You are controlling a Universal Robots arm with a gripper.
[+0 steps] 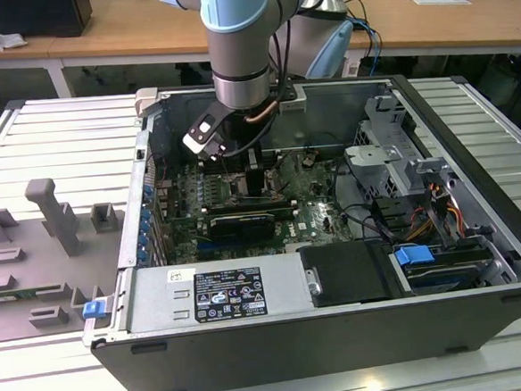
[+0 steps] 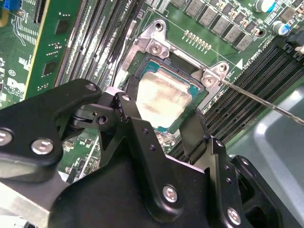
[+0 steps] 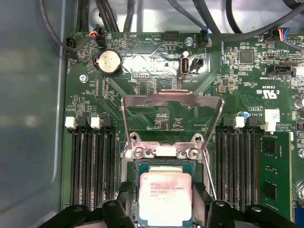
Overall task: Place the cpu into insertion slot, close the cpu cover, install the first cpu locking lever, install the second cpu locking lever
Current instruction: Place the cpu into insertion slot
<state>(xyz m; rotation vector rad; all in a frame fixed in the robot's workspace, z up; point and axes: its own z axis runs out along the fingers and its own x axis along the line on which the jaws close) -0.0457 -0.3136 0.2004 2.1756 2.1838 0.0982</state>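
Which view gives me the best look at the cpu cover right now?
The first wrist view: the cpu cover stands open, its whole frame facing the camera. In the second wrist view I cannot make it out; in the exterior view it is too small to tell.

Not much legible here tbh. The power supply (image 1: 282,288) carries a black label (image 1: 227,294) crammed with small white print and round marks, too fine to make out in the exterior view. In the first wrist view the cpu (image 3: 165,197) has a few faint printed lines on its lid, and the motherboard (image 3: 85,90) has tiny white lettering beside its connectors.
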